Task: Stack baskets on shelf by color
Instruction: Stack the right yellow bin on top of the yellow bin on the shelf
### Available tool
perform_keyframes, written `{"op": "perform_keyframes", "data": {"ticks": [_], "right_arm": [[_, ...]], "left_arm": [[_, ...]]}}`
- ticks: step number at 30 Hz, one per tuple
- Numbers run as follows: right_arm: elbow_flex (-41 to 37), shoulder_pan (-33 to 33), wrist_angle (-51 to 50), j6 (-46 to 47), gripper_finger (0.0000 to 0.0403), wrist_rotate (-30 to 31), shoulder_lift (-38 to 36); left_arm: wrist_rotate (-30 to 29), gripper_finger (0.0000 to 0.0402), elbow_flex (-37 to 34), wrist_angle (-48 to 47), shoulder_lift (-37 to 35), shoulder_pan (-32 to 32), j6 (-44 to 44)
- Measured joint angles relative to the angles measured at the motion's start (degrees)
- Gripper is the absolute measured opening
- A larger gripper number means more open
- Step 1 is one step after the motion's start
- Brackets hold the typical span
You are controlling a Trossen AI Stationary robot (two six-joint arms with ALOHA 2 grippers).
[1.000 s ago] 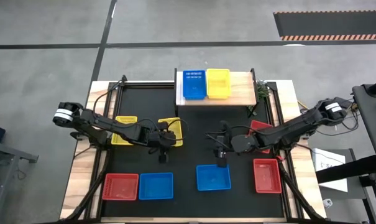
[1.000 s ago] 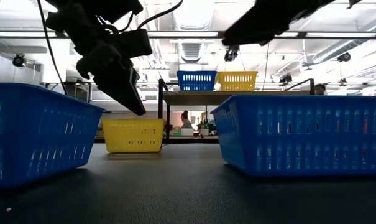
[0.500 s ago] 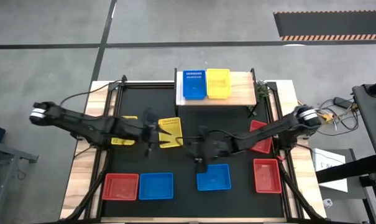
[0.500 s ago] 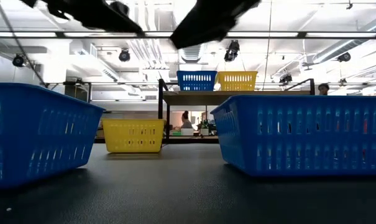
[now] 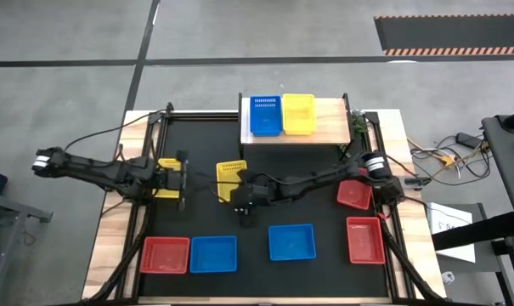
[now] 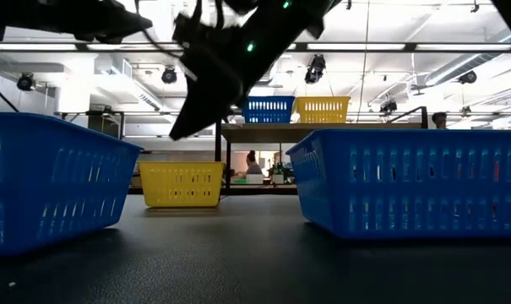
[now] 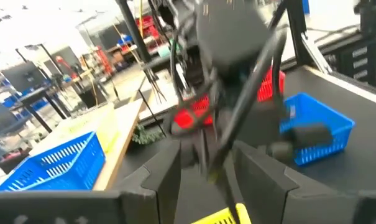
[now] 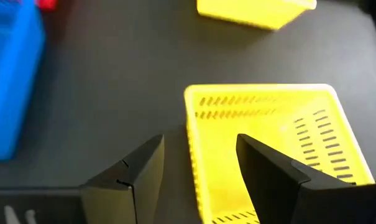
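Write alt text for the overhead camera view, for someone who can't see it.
Seen from above, the right gripper reaches across the black mat, open at the edge of a yellow basket, while the left gripper sits beside another yellow basket. A blue basket and a yellow one sit on the wooden shelf; red and blue baskets line the near edge.

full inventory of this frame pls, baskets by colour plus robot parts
blue baskets: three; one on the shelf, two on the mat's near row
yellow baskets: three; one on the shelf, two mid-mat on the left
red baskets: three; one near left, two at the right side
shelf: one, light wood, far edge
mat: one, black
left gripper: open, by the left yellow basket
right gripper: open, straddling the middle yellow basket's wall
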Motion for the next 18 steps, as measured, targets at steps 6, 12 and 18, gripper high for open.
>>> {"op": "perform_keyframes", "data": {"ticks": [6, 12, 18], "right_arm": [[0.9, -2.3, -0.5, -0.6, 0.0194, -2.7, 2.6], [0.6, -3.3, -0.7, -0.4, 0.0194, -7.0, 3.1], [0.2, -3.5, -0.3, -0.9, 0.0191, -7.2, 3.3]], "left_arm": [[0.0, 0.0130, -1.0, -0.3, -2.4, 0.0, -0.6], [0.0, 0.0130, -1.1, 0.6, -2.2, 0.0, 0.0], [0.0, 0.0130, -1.2, 2.8, -2.2, 0.0, 1.6]]}}
